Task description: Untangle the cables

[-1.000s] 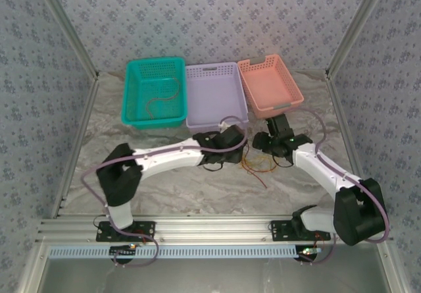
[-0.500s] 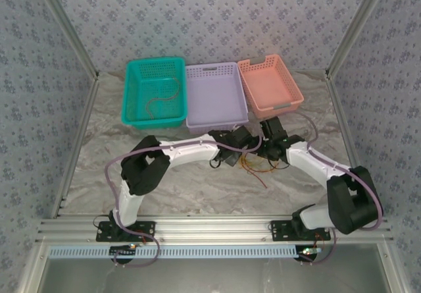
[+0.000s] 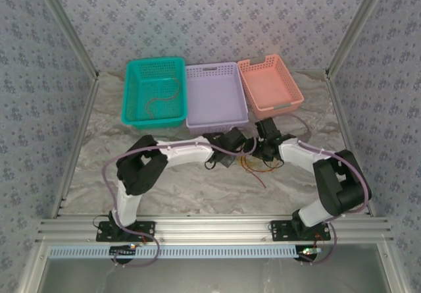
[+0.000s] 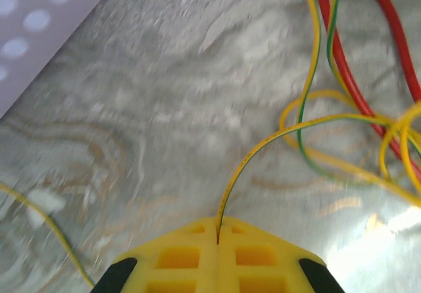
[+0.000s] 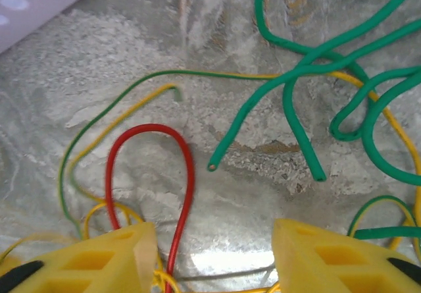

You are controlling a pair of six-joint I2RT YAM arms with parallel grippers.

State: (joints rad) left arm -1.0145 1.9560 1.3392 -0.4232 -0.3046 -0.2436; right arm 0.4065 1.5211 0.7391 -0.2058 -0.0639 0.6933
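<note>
The cables lie clumped on the counter at mid-scene, just near of the purple basket and between both grippers. The left gripper is clenched on a yellow-green cable that runs right into the clump. The right gripper is released, with a red loop between its fingers and a green cable beyond. A teal basket and a pink basket flank the purple one. Bare counter opens near and to both sides.

The left hand has clamped onto a yellow-green cable.
</note>
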